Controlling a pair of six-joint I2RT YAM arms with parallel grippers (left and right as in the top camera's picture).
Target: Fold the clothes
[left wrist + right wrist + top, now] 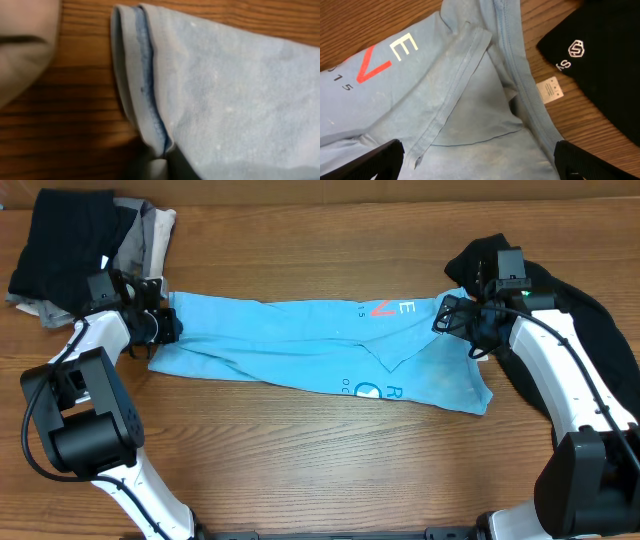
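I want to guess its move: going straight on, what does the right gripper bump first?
Most likely the light blue T-shirt, near its collar, between the open fingers of the right gripper; depth unclear.

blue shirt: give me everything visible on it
The blue shirt is soft light-blue knit with red and white lettering, stitched hems and a white neck tag. It lies flat on the table, folded lengthwise into a long wrinkled band running left to right. The left hand pinches the hem at its left end; the open right hand hangs over the neck end, fingers either side. A black garment lies beside that end.
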